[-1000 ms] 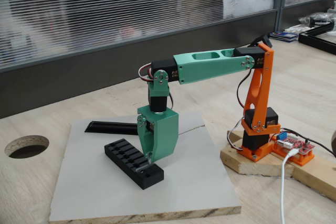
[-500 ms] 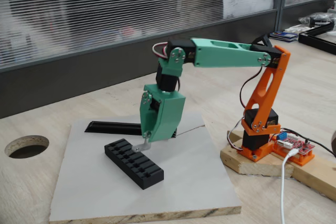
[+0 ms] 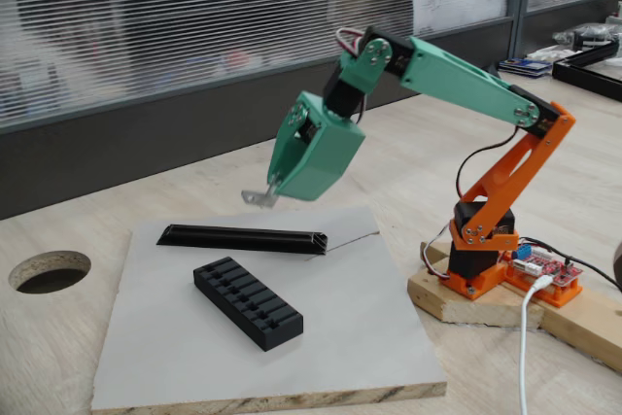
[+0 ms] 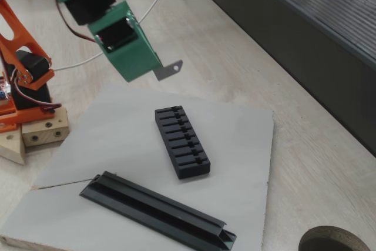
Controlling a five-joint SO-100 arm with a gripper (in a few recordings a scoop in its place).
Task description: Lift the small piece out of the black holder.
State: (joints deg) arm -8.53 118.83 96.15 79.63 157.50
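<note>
While the gripper (image 3: 269, 191) hangs high above the board, its jaws are clamped on the small piece (image 3: 258, 198), a grey tab sticking out sideways from the green fingers; in a fixed view the tab (image 4: 168, 70) points right, well clear of everything. Task looks essentially done: the piece is out and up in the air, well apart from the black holder (image 3: 248, 302), whose slots look empty as far as I can tell. What's left, at most, is holding it steady or carrying it off somewhere, which the task does not ask for.

Holder lies diagonally mid-board on the grey board (image 3: 175, 357), with the long black profile bar (image 3: 243, 238) just beyond it toward the far side, not touching. In a fixed view the holder (image 4: 182, 141) sits between the gripper and the bar (image 4: 158, 211). Room: plenty of free air around the gripper on all sides. Board edges are near the holder on the near side only. A round hole in the table (image 3: 49, 270) sits far left, off the board, no concern. Arm base (image 3: 476, 259) stands right, well apart.
</note>
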